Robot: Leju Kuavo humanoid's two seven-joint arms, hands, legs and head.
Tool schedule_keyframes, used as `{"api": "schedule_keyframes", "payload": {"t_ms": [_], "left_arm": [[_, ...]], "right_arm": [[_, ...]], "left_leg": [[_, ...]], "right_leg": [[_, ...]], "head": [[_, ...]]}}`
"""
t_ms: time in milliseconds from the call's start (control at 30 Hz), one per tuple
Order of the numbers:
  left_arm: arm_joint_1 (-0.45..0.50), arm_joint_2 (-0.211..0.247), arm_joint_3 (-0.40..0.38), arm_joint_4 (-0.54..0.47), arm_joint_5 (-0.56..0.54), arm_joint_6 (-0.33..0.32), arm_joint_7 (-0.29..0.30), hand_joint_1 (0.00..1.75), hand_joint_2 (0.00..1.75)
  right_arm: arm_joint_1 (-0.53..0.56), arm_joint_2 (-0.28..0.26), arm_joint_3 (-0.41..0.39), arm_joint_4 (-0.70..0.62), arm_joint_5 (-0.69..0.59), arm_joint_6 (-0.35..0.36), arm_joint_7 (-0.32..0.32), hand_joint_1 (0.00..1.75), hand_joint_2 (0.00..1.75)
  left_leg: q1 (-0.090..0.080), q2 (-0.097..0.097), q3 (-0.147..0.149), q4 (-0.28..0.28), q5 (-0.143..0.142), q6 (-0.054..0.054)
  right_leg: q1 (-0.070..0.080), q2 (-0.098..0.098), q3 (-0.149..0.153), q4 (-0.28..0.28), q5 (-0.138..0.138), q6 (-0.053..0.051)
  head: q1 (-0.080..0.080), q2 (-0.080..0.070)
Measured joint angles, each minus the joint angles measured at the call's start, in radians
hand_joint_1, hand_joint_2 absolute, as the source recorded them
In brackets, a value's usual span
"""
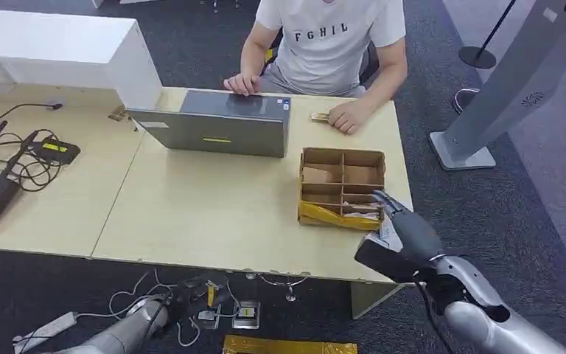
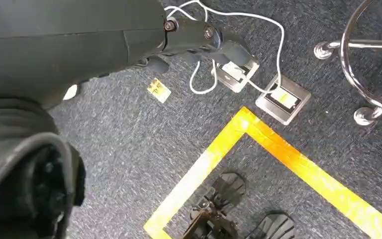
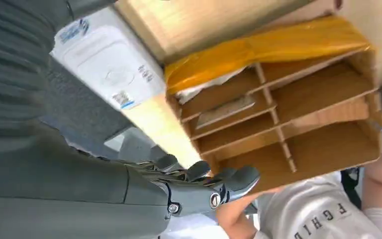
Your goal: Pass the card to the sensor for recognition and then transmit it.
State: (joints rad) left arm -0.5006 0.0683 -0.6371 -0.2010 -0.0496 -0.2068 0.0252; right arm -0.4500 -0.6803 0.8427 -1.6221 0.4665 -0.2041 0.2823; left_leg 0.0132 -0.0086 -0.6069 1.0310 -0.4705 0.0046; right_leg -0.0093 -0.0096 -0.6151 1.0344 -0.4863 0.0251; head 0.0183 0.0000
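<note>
My right hand (image 1: pixel 402 240) hovers at the table's front right corner, just before the cardboard divider box (image 1: pixel 341 186). A white card (image 3: pixel 107 62) with a small printed label sits against this hand, which appears to grip it; the dark fingers (image 3: pixel 209 183) stretch out toward the box. In the box's front compartments (image 3: pixel 258 107) lie a grey card (image 3: pixel 224 110) and some white ones. My left hand (image 2: pixel 199 37) hangs low beside the table over the carpet, fingers straight and holding nothing. A small tan object (image 1: pixel 320 116) lies by the person's hand at the far edge.
A person in a white shirt (image 1: pixel 328 40) sits across the table behind a grey laptop (image 1: pixel 217 127). Black devices and cables (image 1: pixel 15 166) lie at the left. A grey slanted pillar (image 1: pixel 501 88) stands on the floor at the right. Floor sockets and yellow tape (image 2: pixel 278 149) are below.
</note>
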Motion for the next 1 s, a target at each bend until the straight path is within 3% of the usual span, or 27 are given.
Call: {"api": "schedule_keyframes", "payload": {"t_ms": [233, 500, 800, 1000], "left_arm": [[0.002, -0.003, 0.013, 0.0, -0.011, 0.0, 0.0, 0.0, 0.0], [0.002, -0.005, 0.016, -0.001, -0.013, 0.001, 0.003, 0.0, 0.0], [0.002, -0.016, 0.024, -0.009, -0.028, -0.001, 0.02, 0.0, 0.0], [0.002, -0.019, 0.032, -0.009, -0.039, -0.001, 0.023, 0.0, 0.0]], "right_arm": [[0.019, 0.109, -0.029, 0.039, 0.192, -0.035, -0.05, 0.0, 1.75], [0.024, 0.171, -0.061, 0.082, 0.225, -0.037, -0.064, 0.0, 1.75], [0.024, 0.269, -0.102, 0.176, 0.319, -0.093, -0.183, 0.0, 1.75], [-0.005, 0.321, -0.127, 0.254, 0.394, -0.099, -0.216, 0.0, 1.75]], "left_leg": [[0.0, 0.0, 0.0, 0.0, 0.001, -0.001], [0.0, 0.0, 0.0, 0.0, 0.001, -0.002], [0.001, 0.0, 0.0, 0.0, 0.001, -0.002], [0.0, 0.0, 0.0, 0.0, 0.002, -0.002]], "right_leg": [[0.001, 0.0, 0.0, 0.0, 0.001, -0.001], [0.0, 0.0, 0.0, 0.0, 0.001, -0.002], [0.001, 0.0, 0.0, 0.0, 0.001, -0.002], [0.0, -0.001, 0.0, 0.0, 0.001, -0.002]], "head": [[0.0, 0.0], [0.0, 0.0], [0.0, 0.0], [0.0, 0.0]]}}
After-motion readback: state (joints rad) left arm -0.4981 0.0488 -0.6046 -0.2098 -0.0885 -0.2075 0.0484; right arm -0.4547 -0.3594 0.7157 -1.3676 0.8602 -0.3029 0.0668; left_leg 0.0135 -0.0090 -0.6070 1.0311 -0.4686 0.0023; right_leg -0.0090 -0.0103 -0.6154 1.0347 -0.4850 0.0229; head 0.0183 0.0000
